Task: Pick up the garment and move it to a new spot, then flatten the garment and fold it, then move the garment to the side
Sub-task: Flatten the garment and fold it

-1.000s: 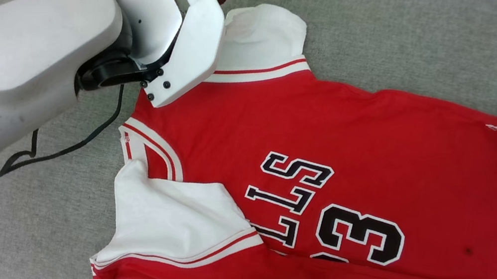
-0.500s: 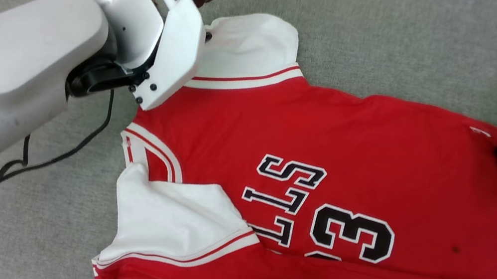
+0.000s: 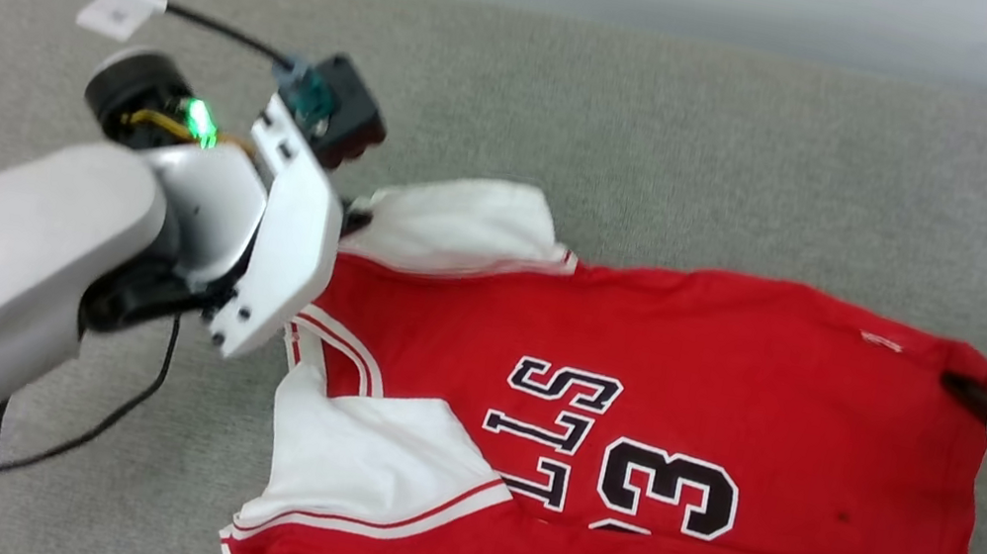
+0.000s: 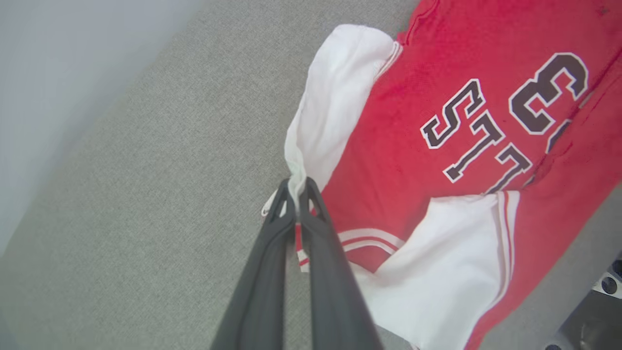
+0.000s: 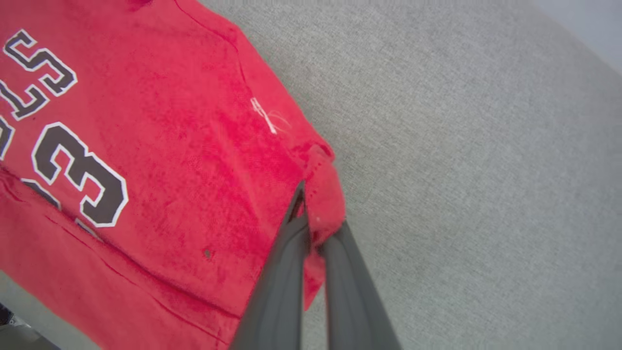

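The garment, a red jersey with white sleeves and black lettering, lies spread on the grey surface. Its near edge is folded over, and the near sleeve lies on the chest. My left gripper is at the far sleeve. In the left wrist view the left gripper is shut on that white sleeve's edge. My right gripper is at the far hem corner. In the right wrist view the right gripper is shut on the bunched red corner.
The grey fabric surface runs back to a pale wall. A black cable with a white tag crosses the upper left. Another cable loops beside my left forearm.
My right gripper has closed on the hem corner. The far sleeve and far edge now look raised and pulled taut. The whole head picture has shifted, so the camera moved.
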Controlling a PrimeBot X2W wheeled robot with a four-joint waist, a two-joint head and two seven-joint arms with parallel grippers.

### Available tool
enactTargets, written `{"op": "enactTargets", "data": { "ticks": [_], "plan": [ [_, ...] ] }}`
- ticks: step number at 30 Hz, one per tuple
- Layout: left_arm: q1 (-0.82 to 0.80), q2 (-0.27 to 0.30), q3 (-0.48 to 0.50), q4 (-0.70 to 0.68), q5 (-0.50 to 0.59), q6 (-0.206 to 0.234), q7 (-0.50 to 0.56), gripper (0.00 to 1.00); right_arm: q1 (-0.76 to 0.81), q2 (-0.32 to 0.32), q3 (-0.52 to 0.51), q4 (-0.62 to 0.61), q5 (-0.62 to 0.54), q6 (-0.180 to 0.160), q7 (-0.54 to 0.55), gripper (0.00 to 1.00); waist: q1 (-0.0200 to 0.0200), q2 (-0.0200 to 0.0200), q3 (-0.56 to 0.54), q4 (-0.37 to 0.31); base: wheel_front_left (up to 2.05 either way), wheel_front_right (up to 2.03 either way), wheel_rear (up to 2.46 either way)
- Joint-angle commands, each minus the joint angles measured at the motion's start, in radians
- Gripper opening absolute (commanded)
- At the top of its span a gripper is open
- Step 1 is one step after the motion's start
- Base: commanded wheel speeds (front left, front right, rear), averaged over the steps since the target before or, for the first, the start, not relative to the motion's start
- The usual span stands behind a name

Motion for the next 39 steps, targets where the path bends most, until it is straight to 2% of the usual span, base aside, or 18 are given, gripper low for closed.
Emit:
{"op": "enactTargets", "data": {
  "ticks": [1, 9, 16, 20, 26, 27, 28, 29, 32, 37, 38, 39],
  "plan": [
    [0.043, 0.019, 0.001, -0.021, -0.005, 0.000, 0.002, 0.00, 0.039, -0.012, -0.006, -0.005, 0.008, 0.000, -0.020, 0.00, 0.0001, -0.0001, -0.056, 0.010, 0.00, 0.00, 0.00],
    [0.233, 0.106, 0.001, -0.141, -0.006, 0.017, 0.050, 0.00, 0.200, -0.055, -0.032, -0.035, 0.017, 0.000, -0.088, 0.00, 0.0001, -0.0001, -0.136, 0.026, 0.00, 0.00, 0.00],
    [0.403, 0.161, 0.001, -0.205, -0.003, 0.052, 0.071, 0.00, 0.369, -0.059, -0.069, -0.070, 0.027, 0.000, -0.127, 0.00, 0.0001, -0.0001, -0.166, 0.036, 0.00, 0.00, 0.00],
    [0.478, 0.161, 0.002, -0.200, -0.010, 0.072, 0.047, 0.00, 0.442, -0.042, -0.083, -0.068, 0.012, 0.000, -0.141, 0.00, 0.0001, -0.0001, -0.158, 0.032, 0.00, 0.00, 0.00],
    [0.531, 0.119, 0.004, -0.137, -0.005, 0.087, -0.021, 0.00, 0.476, -0.005, -0.074, -0.029, -0.013, 0.000, -0.138, 0.00, 0.0001, -0.0001, -0.124, 0.022, 0.00, 0.00, 0.00],
    [0.536, 0.111, 0.005, -0.124, 0.002, 0.089, -0.034, 0.02, 0.475, 0.002, -0.075, -0.017, -0.014, 0.000, -0.144, 0.18, 0.0001, -0.0001, -0.122, 0.021, 0.00, 0.00, 0.00],
    [0.541, 0.104, 0.004, -0.112, 0.006, 0.091, -0.045, 0.46, 0.472, 0.010, -0.078, -0.008, -0.019, 0.000, -0.149, 0.69, 0.0001, -0.0001, -0.121, 0.020, 0.00, 0.00, 0.00],
    [0.543, 0.099, 0.005, -0.104, 0.015, 0.092, -0.060, 1.00, 0.468, 0.017, -0.082, -0.002, -0.024, 0.000, -0.160, 1.00, 0.0001, -0.0001, -0.121, 0.018, 0.00, 0.00, 0.00],
    [0.540, 0.102, 0.020, -0.103, 0.029, 0.103, -0.106, 1.00, 0.469, 0.023, -0.102, -0.009, -0.012, 0.000, -0.193, 1.00, 0.0001, -0.0001, -0.134, 0.019, 0.00, 0.00, 0.00],
    [0.549, 0.134, 0.052, -0.148, 0.063, 0.139, -0.200, 1.00, 0.499, -0.016, -0.165, -0.071, 0.000, 0.000, -0.247, 1.00, 0.0001, -0.0001, -0.165, 0.021, 0.00, 0.00, 0.00],
    [0.556, 0.143, 0.061, -0.165, 0.069, 0.154, -0.228, 1.00, 0.511, -0.028, -0.189, -0.091, 0.002, 0.000, -0.258, 1.00, 0.0001, -0.0001, -0.172, 0.021, 0.00, 0.00, 0.00],
    [0.577, 0.164, 0.097, -0.204, 0.096, 0.218, -0.325, 1.00, 0.553, -0.044, -0.285, -0.140, 0.009, 0.000, -0.293, 1.00, 0.0001, -0.0001, -0.182, 0.021, 0.00, 0.00, 0.00]
  ]
}}
